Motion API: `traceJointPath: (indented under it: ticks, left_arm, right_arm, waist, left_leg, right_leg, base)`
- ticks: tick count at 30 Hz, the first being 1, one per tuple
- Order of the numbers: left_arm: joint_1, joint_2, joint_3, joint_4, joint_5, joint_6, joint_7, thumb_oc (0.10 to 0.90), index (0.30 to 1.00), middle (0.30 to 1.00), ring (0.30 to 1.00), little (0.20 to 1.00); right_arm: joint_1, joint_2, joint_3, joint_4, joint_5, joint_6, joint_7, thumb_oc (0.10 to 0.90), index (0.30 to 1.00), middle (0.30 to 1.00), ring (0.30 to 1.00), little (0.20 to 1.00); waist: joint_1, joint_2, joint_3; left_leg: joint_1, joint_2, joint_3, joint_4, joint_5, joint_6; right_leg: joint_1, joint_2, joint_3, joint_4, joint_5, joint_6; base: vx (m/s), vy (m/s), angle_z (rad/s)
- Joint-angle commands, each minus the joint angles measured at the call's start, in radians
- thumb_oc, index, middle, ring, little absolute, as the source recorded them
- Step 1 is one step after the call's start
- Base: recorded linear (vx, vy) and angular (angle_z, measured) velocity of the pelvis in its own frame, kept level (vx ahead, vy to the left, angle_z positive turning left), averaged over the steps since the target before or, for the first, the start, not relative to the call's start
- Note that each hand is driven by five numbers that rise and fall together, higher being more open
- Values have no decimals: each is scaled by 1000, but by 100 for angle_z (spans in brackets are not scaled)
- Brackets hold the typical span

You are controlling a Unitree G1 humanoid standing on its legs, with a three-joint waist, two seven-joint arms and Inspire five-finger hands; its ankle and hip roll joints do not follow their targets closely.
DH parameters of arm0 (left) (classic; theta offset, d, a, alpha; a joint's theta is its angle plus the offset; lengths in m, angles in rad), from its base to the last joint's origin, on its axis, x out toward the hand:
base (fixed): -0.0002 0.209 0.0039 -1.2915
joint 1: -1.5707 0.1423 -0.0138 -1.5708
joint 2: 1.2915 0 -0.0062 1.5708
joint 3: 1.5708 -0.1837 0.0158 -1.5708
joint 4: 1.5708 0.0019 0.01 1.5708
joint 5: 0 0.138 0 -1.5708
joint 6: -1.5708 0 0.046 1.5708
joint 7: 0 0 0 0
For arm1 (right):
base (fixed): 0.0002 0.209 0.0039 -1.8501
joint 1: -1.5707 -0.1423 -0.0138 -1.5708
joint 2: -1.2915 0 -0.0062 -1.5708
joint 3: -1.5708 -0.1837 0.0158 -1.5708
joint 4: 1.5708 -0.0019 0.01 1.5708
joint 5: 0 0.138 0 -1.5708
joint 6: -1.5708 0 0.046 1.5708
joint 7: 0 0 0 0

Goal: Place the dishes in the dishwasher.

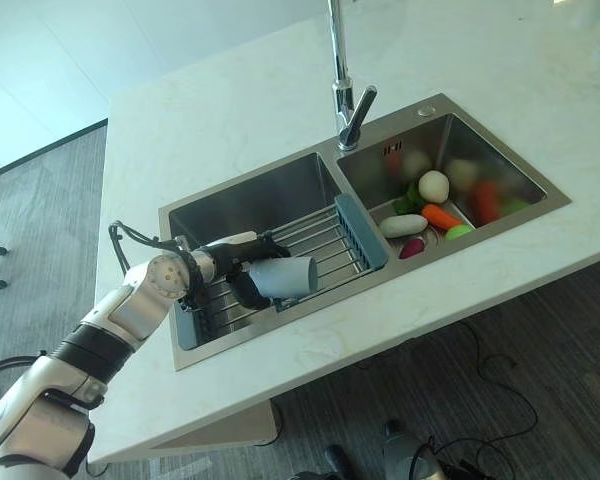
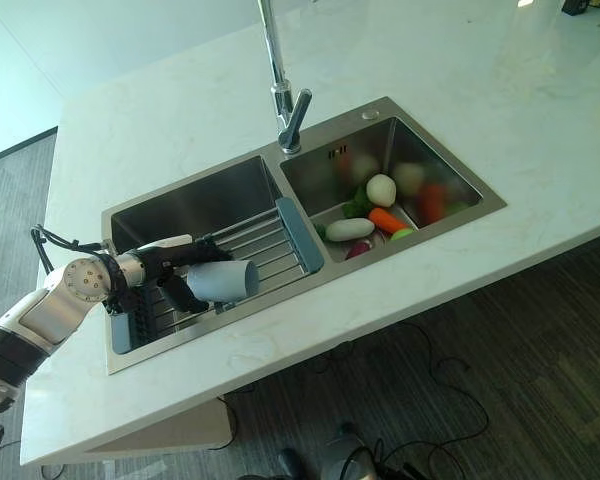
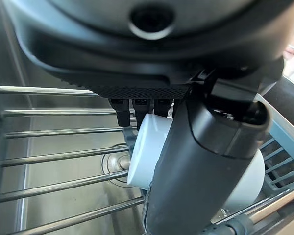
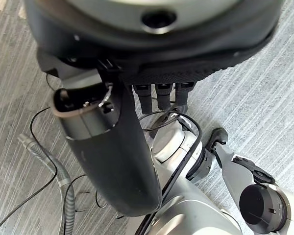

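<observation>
cup [image 1: 284,277]: pale blue-white, plain, no handle in sight
pose: lying on its side, open mouth toward the divider
place: over the wire rack [image 1: 320,245] in the left basin of the sink [image 1: 235,200], at the rack's near side
hold: left hand [image 1: 248,268] is open around it, thumb across the wall, fingers on the far side
contact: seems to rest on or just above the rack bars; the wrist view does not settle which
condition: looks empty, unbroken
</observation>
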Motion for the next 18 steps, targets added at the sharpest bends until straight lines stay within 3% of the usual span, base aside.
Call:
traceJointPath:
  ticks: [1,14,18]
  left_arm:
    - [-107,8,75,-27,-22,-25,45,800,900,900,900,900]
    - [-119,0,42,-27,29,0,10,800,900,900,900,900]
    - [-125,0,30,-11,58,-24,17,800,900,900,900,900]
  right_arm:
    - [71,-40,-28,-22,16,-1,15,800,900,900,900,900]
    - [75,-50,-23,-52,24,7,8,800,900,900,900,900]
    - [79,-55,-22,-55,28,0,11,800,900,900,900,900]
  waist:
    - [-10,2,-68]
    - [-23,15,-58]
    - [-27,19,-54]
  left_leg:
    - [-50,74,-31,173,-177,-80]
    - [-56,70,-27,173,-173,-82]
    - [-59,69,-26,173,-171,-83]
  right_leg:
    - [-36,-73,-4,21,-39,158]
    - [-43,-74,2,21,-37,158]
    - [-47,-76,4,21,-36,159]
  base:
    - [34,7,-2]
    - [0,0,0]
    - [0,0,0]
